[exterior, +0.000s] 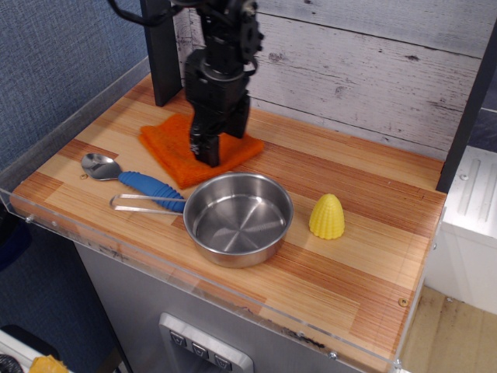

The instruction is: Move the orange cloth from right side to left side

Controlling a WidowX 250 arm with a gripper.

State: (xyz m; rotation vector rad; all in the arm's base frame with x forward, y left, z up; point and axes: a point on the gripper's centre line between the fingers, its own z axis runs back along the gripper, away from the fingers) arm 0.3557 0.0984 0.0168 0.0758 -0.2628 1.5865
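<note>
- The orange cloth (185, 149) is seen flat on the wooden worktop (365, 225), left of centre, behind the blue-handled spoon (132, 179).
- The hand (206, 153) is pressed down onto the cloth; its fingers are wide apart.
- The steel pan (238, 217) and yellow corn cone (327, 215) are noted further right.

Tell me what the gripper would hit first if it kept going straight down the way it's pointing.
The gripper points down at the orange cloth and looks already on it, so it meets the cloth first, then the table beneath.
</note>
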